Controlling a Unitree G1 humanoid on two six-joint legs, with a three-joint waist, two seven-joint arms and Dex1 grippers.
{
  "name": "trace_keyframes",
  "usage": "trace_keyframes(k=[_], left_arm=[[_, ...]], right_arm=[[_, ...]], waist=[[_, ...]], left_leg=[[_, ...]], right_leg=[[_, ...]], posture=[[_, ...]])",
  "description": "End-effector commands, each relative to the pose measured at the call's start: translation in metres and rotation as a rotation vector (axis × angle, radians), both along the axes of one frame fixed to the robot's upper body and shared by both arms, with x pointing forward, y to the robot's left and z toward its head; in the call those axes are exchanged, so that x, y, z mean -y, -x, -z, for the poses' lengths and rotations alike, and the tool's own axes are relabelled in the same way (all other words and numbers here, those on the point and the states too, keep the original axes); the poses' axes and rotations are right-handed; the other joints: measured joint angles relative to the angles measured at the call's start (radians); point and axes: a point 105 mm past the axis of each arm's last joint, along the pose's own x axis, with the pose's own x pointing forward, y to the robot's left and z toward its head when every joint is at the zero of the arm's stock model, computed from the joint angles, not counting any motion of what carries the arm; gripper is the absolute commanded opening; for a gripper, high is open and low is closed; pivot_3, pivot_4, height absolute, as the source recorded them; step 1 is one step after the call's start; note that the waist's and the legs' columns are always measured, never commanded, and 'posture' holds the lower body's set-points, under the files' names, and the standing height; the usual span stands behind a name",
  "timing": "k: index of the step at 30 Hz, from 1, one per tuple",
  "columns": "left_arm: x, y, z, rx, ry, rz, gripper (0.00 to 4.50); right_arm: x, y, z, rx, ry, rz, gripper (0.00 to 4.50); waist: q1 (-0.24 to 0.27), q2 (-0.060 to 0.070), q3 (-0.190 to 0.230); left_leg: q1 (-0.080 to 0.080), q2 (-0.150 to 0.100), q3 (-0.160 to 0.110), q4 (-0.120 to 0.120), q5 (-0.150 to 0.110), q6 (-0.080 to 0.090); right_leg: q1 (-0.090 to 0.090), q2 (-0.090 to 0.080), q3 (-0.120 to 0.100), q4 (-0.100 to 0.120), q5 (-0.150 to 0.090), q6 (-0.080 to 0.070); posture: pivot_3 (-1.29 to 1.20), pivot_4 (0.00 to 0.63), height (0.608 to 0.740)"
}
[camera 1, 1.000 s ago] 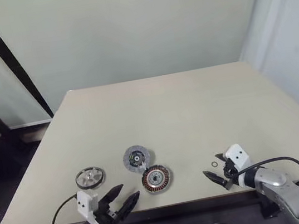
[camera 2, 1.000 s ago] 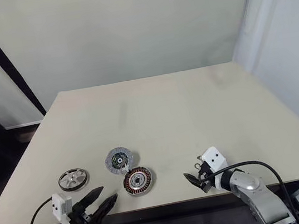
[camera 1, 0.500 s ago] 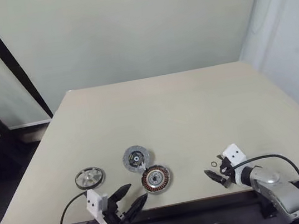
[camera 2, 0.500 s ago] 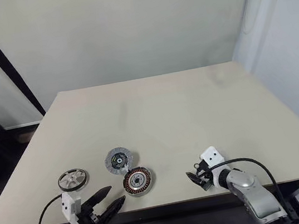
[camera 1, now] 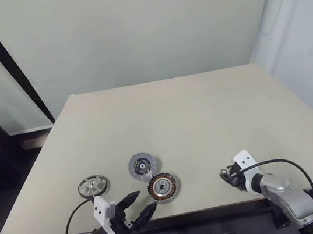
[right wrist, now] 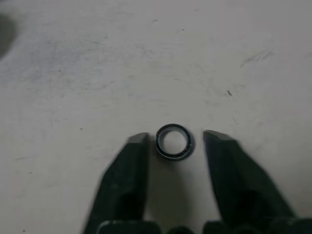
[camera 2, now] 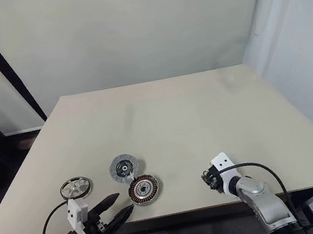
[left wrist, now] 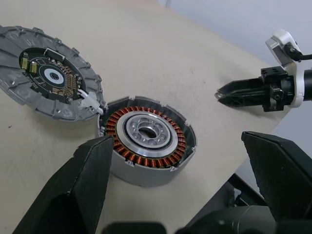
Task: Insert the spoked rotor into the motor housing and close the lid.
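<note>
1. Spoked rotor point(camera 1: 94, 186): flat on table point(camera 1: 174, 120), near-left; left gripper point(camera 1: 136, 208), jaws spread, hovers nearer, to its right.
2. Motor housing point(camera 1: 163, 186): right of rotor, hinged lid point(camera 1: 142, 165) open beyond.
3. Right gripper point(right wrist: 173, 146): half-closed astride small ring point(right wrist: 173, 142), seemingly not pinching.
4. Room: pale walls.

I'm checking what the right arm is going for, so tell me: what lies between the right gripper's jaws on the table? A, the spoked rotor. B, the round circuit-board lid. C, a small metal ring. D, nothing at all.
C: in the right wrist view a small metal ring lies on the table between the jaws of the right gripper, with a gap on each side.
</note>
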Motion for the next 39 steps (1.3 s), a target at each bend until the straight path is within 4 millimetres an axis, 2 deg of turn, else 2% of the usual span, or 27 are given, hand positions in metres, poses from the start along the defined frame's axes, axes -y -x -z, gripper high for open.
trace_keyframes(k=[1, 6, 10, 14, 17, 21, 28, 39], left_arm=[[0.000, -0.004, -0.008, 0.041, -0.008, 0.009, 4.50], [0.000, -0.006, -0.009, 0.045, -0.007, 0.004, 4.50], [-0.008, -0.008, -0.010, 0.051, -0.011, -0.031, 4.50], [-0.017, -0.007, -0.011, 0.046, -0.021, -0.069, 4.50], [-0.020, -0.001, -0.005, 0.023, -0.053, -0.054, 4.50], [-0.021, 0.004, -0.001, 0.011, -0.058, -0.053, 4.50], [-0.018, 0.002, -0.003, 0.031, -0.051, -0.060, 4.50], [-0.031, -0.003, -0.007, 0.059, -0.057, -0.132, 4.50]], right_arm=[[-0.002, -0.001, -0.003, 0.008, -0.009, 0.004, 0.78], [-0.005, -0.005, -0.011, 0.043, -0.022, 0.000, 0.75], [-0.019, -0.009, -0.027, 0.089, -0.049, -0.044, 0.75], [-0.051, -0.007, -0.045, 0.122, -0.090, -0.158, 0.75], [-0.078, -0.002, -0.052, 0.122, -0.108, -0.264, 0.75], [-0.115, 0.005, -0.055, 0.113, -0.137, -0.390, 0.75], [-0.160, 0.009, -0.060, 0.107, -0.175, -0.524, 0.75], [-0.186, 0.010, -0.052, 0.085, -0.169, -0.600, 0.75]], waist=[[0.000, 0.000, 0.000], [0.000, 0.000, 0.000], [0.000, 0.000, 0.000], [-0.001, 0.000, 0.000], [0.000, 0.000, 0.000], [0.000, 0.000, 0.000], [0.000, 0.000, 0.000], [-0.001, 0.000, 0.000]], left_leg=[[0.000, 0.000, 0.000, 0.000, 0.000, 0.000], [0.000, 0.000, 0.000, 0.000, 0.000, 0.001], [0.000, 0.000, 0.000, 0.000, -0.001, 0.001], [0.000, 0.001, 0.000, 0.000, -0.001, 0.001], [0.000, 0.001, 0.000, 0.000, -0.001, 0.000], [0.000, 0.001, 0.000, 0.000, -0.001, 0.001], [0.001, 0.001, -0.001, 0.000, -0.002, 0.000], [0.002, 0.001, -0.001, -0.001, -0.002, 0.000]], right_leg=[[0.000, 0.000, 0.000, 0.000, 0.000, 0.000], [0.000, 0.000, 0.000, 0.000, 0.000, 0.000], [0.000, 0.000, 0.000, 0.000, 0.000, 0.000], [-0.001, 0.000, 0.000, 0.000, 0.000, 0.000], [-0.001, 0.000, 0.000, 0.000, 0.000, 0.000], [-0.001, 0.000, 0.000, 0.000, 0.000, 0.000], [-0.002, 0.000, -0.001, 0.000, 0.000, 0.000], [-0.003, 0.001, -0.002, 0.001, 0.001, 0.002]], posture=[[0.00, 0.000, 0.740], [0.00, 0.000, 0.740], [0.00, 0.000, 0.740], [0.00, 0.000, 0.740], [0.00, 0.000, 0.740], [0.00, 0.000, 0.740], [0.00, 0.000, 0.740], [0.00, 0.000, 0.740]])
